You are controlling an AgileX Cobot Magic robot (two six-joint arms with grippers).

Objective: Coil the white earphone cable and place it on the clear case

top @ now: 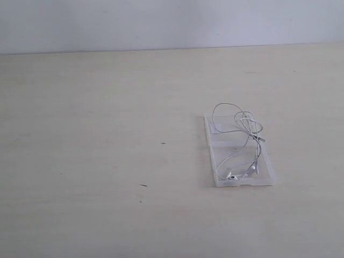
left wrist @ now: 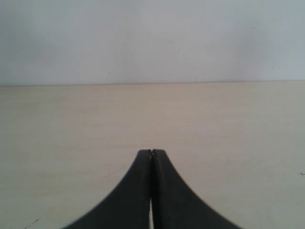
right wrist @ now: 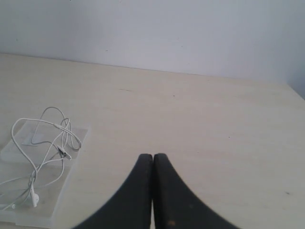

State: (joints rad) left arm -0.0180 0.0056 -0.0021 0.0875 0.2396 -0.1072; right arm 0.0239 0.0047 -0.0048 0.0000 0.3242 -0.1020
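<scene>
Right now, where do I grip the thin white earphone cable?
Its far loop, from straight above: the thin white earphone cable seems to arch up there off the flat clear plastic case; elsewhere it lies flat.

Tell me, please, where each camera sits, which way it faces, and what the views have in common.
Exterior view: off the arms, raised, looking down across the table to the wall; the white earphone cable lies on the clear case; no robot part shows.
Left wrist view: on the left arm, low, facing the wall over the table; the shut left gripper shows.
Right wrist view: on the right arm, likewise; the shut right gripper shows.
Shared: exterior and right wrist views both show cable and case.
</scene>
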